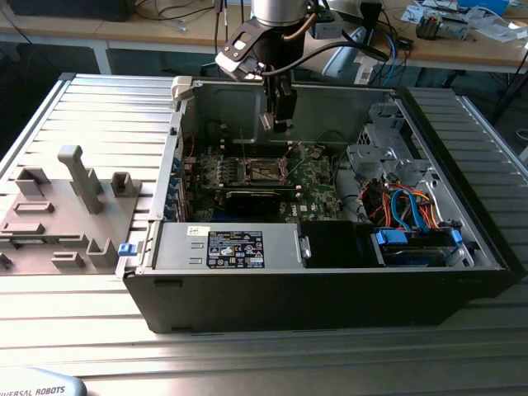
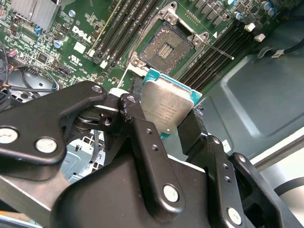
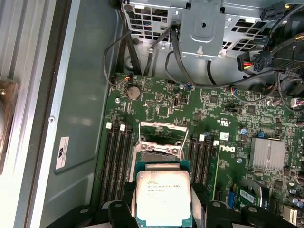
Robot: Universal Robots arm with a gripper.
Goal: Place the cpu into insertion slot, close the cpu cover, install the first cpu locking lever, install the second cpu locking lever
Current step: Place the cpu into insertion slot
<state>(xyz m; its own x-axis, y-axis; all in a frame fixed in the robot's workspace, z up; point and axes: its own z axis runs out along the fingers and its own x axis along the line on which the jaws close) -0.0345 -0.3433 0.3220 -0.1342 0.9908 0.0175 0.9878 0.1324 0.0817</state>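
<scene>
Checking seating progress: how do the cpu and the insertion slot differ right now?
The cpu is a silvery plate with a teal edge; the insertion slot is a dark recess in a metal frame. The cpu is clamped in the gripper; the insertion slot sits empty, contacts exposed. Both are square.

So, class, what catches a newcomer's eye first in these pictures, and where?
The silvery cpu, held in the black gripper, hangs above the green motherboard. Near it on the board lies the insertion slot, open and empty. In the exterior view the arm reaches down into an opened computer case.
</scene>
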